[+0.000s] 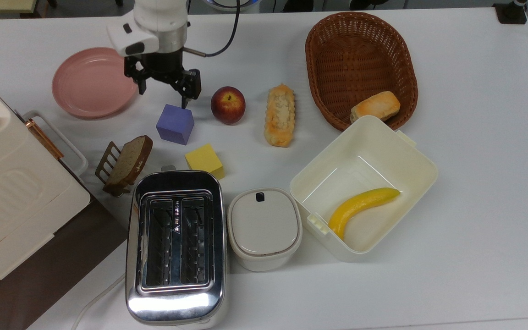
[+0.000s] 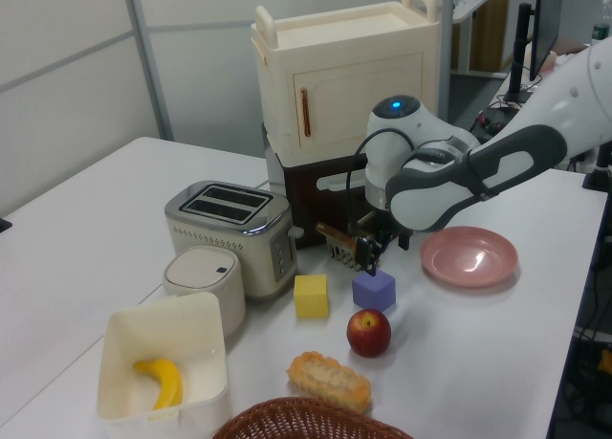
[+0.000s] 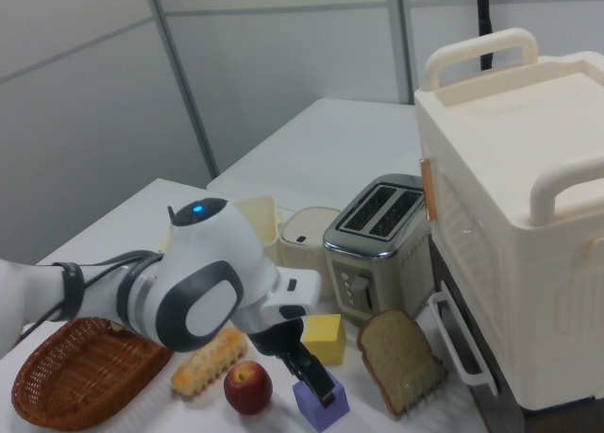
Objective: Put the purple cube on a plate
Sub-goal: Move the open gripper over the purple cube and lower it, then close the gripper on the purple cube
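The purple cube (image 1: 174, 123) rests on the white table between a red apple and a toast rack, and also shows as the purple cube (image 2: 373, 289) and the purple cube (image 3: 322, 407). The pink plate (image 1: 85, 87) lies bare to the top view's left of it, and the plate (image 2: 469, 255) sits at the left view's right. My gripper (image 1: 163, 94) hangs open with nothing held, just beyond the cube's far edge, between cube and plate. In the left view the gripper (image 2: 369, 256) hovers just above the cube. In the right view one finger (image 3: 314, 376) overlaps the cube's top.
A red apple (image 1: 228, 104) sits right beside the cube and a yellow cube (image 1: 204, 159) just nearer. A bread slice in a rack (image 1: 126, 162), a toaster (image 1: 174, 243), a pastry (image 1: 279, 114), a wicker basket (image 1: 360, 64) and a cream bin (image 1: 410, 160) with a banana stand around.
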Available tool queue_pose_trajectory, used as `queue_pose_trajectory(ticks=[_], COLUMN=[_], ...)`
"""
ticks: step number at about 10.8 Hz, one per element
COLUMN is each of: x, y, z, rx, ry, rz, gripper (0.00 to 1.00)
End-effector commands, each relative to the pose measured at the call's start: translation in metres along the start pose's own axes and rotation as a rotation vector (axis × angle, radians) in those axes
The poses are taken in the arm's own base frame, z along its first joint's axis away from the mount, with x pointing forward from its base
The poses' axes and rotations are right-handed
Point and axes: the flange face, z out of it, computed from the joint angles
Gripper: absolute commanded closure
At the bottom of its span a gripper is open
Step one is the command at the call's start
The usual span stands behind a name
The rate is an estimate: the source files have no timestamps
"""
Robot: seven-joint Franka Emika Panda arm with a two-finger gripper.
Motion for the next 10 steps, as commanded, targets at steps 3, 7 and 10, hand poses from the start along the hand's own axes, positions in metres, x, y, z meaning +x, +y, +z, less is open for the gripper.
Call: queue_pose_trajectory(ticks=[3, 7, 10], x=[0.0153, 0.0173, 0.0166], y=[-0.0016, -0.0025, -0.0087], z=[0.0251, 0.0187, 0.0186], rx=[-0.041, -0.042, -0.041], ry=[0.007, 0.02, 0.021], rz=[-0.03, -0.014, -0.006], gripper=[0.0, 0.0, 0.0])
